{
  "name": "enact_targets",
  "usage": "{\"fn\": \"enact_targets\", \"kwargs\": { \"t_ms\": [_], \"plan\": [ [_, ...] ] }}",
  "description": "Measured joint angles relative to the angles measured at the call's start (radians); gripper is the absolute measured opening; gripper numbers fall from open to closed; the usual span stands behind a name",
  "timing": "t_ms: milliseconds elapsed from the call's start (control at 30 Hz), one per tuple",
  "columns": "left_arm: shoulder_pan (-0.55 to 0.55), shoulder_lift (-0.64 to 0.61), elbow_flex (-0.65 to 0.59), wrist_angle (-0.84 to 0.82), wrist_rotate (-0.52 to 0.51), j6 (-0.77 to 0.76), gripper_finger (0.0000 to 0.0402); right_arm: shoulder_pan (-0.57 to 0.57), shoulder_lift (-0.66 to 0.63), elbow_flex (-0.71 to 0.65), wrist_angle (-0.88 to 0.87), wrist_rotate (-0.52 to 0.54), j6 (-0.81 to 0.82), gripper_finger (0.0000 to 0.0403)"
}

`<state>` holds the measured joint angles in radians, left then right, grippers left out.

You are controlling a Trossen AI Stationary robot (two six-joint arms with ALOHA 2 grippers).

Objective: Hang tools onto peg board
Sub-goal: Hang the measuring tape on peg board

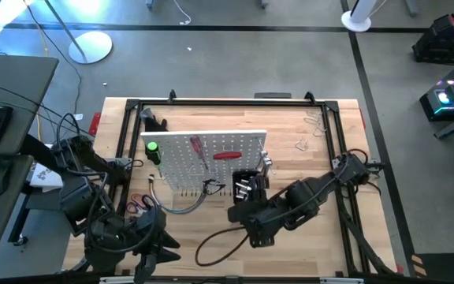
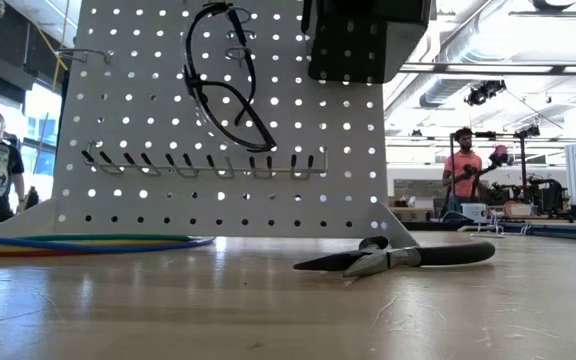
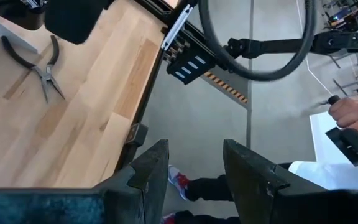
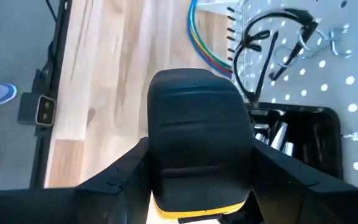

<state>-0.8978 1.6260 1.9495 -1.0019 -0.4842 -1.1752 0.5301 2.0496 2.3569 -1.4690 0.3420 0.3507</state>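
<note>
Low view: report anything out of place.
The black-handled needle-nose pliers lie loose on the wooden table before the white perforated peg board, unhung. The right gripper clasps a black-and-yellow tape measure near the board's black bin; the left gripper hangs open past the table's edge.

In my right gripper (image 4: pixel 197 205) I hold the black-and-yellow tape measure (image 4: pixel 199 143) beside the white peg board (image 1: pixel 211 162), which carries a red-handled screwdriver (image 1: pixel 199 149), black eyeglasses (image 2: pixel 230 75) and a black bin (image 4: pixel 297 137), while needle-nose pliers (image 2: pixel 398 258) lie flat on the table.
</note>
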Motion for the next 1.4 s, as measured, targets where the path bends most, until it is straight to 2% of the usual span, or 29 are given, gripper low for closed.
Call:
{"fn": "enact_targets", "kwargs": {
  "t_ms": [167,367,767,1167,1200,1333,1400],
  "plan": [
    [0.016,0.0,0.0,0.001,-0.003,-0.001,0.0145,-0.037,0.002,-0.043,-0.06,-0.071,0.007,0.021],
    [0.027,0.001,0.0,0.006,-0.004,-0.046,0.0145,-0.072,0.002,-0.05,-0.038,-0.173,-0.039,0.021],
    [0.035,0.002,0.0,0.017,-0.023,-0.073,0.0145,-0.123,0.056,-0.048,-0.07,-0.234,-0.068,0.021],
    [0.04,0.002,0.0,0.022,-0.023,-0.079,0.0145,-0.13,0.073,-0.04,-0.085,-0.209,-0.067,0.021],
    [0.04,0.002,0.0,0.022,-0.023,-0.079,0.0145,-0.13,0.073,-0.039,-0.083,-0.208,-0.063,0.0221],
    [0.04,0.002,0.0,0.023,-0.022,-0.071,0.0145,-0.129,0.075,-0.039,-0.085,-0.209,-0.055,0.0318],
    [0.04,0.002,0.0,0.023,-0.022,-0.066,0.0145,-0.126,0.076,-0.04,-0.089,-0.217,-0.052,0.0354]
  ]
}}
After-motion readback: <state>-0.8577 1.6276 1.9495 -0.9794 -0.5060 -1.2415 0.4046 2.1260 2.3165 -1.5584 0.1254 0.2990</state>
